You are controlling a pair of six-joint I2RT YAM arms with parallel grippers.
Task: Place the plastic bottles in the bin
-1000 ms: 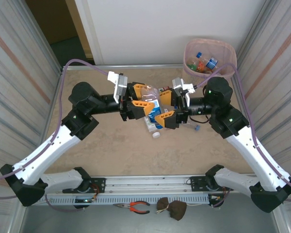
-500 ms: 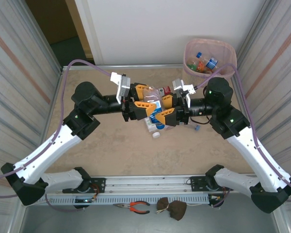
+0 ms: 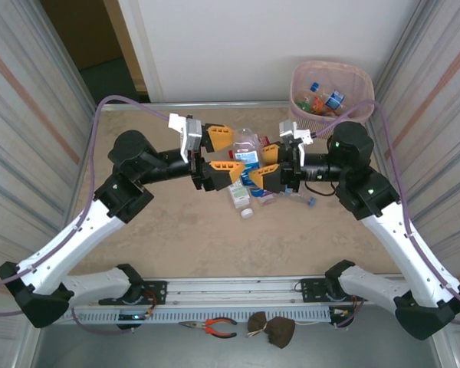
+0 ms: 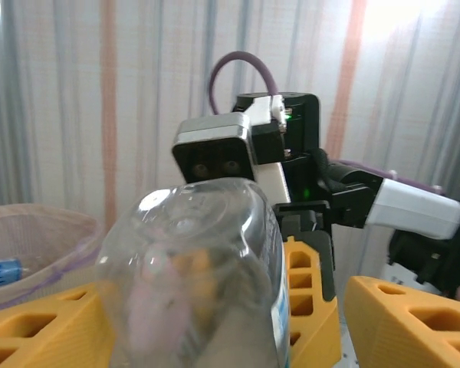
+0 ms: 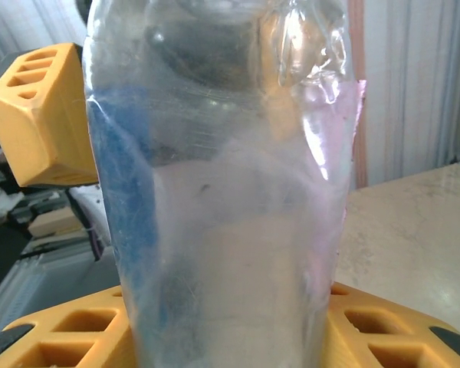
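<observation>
A clear, rounded plastic bottle [image 3: 246, 146] with a blue label was pinched between the blocky orange, cut-out fingers of the right gripper [image 3: 266, 165], above the beige marbled table [image 3: 176, 222]. The left gripper [image 3: 222, 154] was spread around its base. The slotted pink bin [image 3: 354, 73] was seen well apart, at the far right corner.

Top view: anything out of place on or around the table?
Nothing looks spilled. Red-handled pliers and a brown bundle lie on the front ledge between the arm bases, not part of the bottle job. The clear bottle sits in the right tool.
</observation>
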